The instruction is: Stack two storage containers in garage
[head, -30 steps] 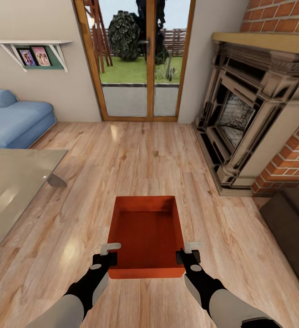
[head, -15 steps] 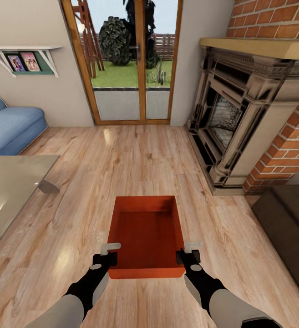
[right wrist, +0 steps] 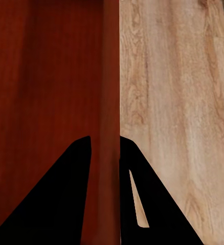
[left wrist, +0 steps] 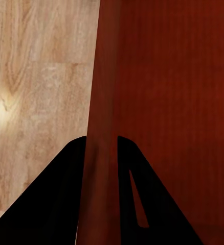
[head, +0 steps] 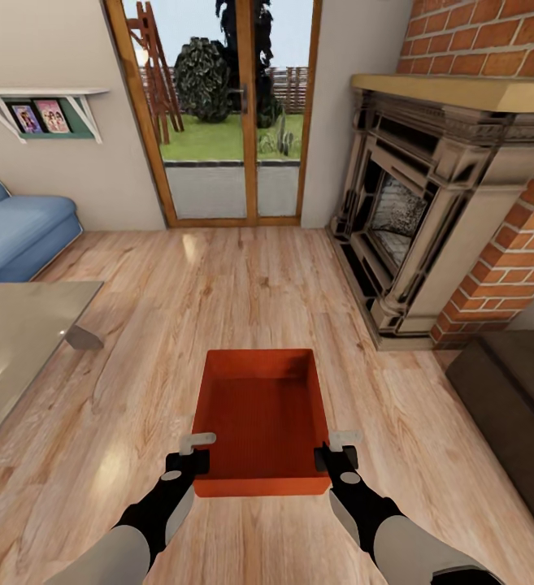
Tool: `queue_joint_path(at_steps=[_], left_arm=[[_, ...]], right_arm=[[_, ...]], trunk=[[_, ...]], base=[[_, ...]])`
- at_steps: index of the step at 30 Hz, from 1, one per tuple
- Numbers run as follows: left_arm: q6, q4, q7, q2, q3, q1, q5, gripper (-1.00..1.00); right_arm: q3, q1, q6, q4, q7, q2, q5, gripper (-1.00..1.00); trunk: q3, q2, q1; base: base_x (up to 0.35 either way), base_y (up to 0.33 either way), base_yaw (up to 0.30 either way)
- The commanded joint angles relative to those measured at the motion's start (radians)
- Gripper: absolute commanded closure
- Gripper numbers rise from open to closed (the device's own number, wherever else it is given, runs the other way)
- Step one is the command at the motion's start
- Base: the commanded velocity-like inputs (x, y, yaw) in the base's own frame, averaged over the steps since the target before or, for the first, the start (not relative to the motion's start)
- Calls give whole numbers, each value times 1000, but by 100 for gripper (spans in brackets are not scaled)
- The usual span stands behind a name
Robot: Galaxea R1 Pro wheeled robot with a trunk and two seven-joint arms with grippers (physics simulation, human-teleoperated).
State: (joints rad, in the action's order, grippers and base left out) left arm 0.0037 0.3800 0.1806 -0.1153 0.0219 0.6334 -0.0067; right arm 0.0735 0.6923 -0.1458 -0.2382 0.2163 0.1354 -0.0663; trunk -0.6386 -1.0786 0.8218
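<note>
Bin held at both side walls in the living room

Squarely ahead of the robot, one orange-red bin [head: 262, 418] was held between the two arms, above the light wood-plank floor [head: 218, 301]. Both arms reached forward and slightly inward from the lower corners of the head view, grey forearms running into black wrists, the pose near mirror-symmetric. The left gripper [head: 195, 452] sat at the bin's left wall near its closest corner, and the right gripper [head: 338, 447] sat at the right wall at the matching spot. A pale finger [head: 197, 441] of the left gripper reached over the left wall's rim to the inner side, and that of the right gripper lay outside the right wall.

From the left wrist view, the two dark fingers [left wrist: 66, 194] straddled the thin wall of the bin [left wrist: 168, 102], one outside over the planks and one inside over the bin's bottom, pinched narrow on the wall. From the right wrist view, the fingers [right wrist: 66, 194] likewise gripped the wall of the bin [right wrist: 45, 76], closed tight onto it.

The bin looked level and lay lengthwise away from the robot, its inside bare. Beyond it stood wood-framed glass doors [head: 218, 122]. A red-brick fireplace [head: 429, 203] stood to the right, a blue sofa [head: 19, 231] and a glass surface [head: 15, 341] to the left, and a dark bench [head: 518, 406] at the right edge.
</note>
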Motion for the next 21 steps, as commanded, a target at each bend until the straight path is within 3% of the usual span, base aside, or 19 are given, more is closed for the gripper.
queue_joint_path(at_steps=[1, 21], left_arm=[[1, 0, 8, -3, 7, 0, -3, 100], [1, -1, 8, -2, 9, 0, -3, 100]], right_arm=[[-14, 1, -3, 0, 10, 0, -7, 100], [-14, 1, -3, 0, 10, 0, -6, 100]], trunk=[[1, 0, 0], [32, 0, 0]], base=[[0, 0, 0], [0, 0, 0]])
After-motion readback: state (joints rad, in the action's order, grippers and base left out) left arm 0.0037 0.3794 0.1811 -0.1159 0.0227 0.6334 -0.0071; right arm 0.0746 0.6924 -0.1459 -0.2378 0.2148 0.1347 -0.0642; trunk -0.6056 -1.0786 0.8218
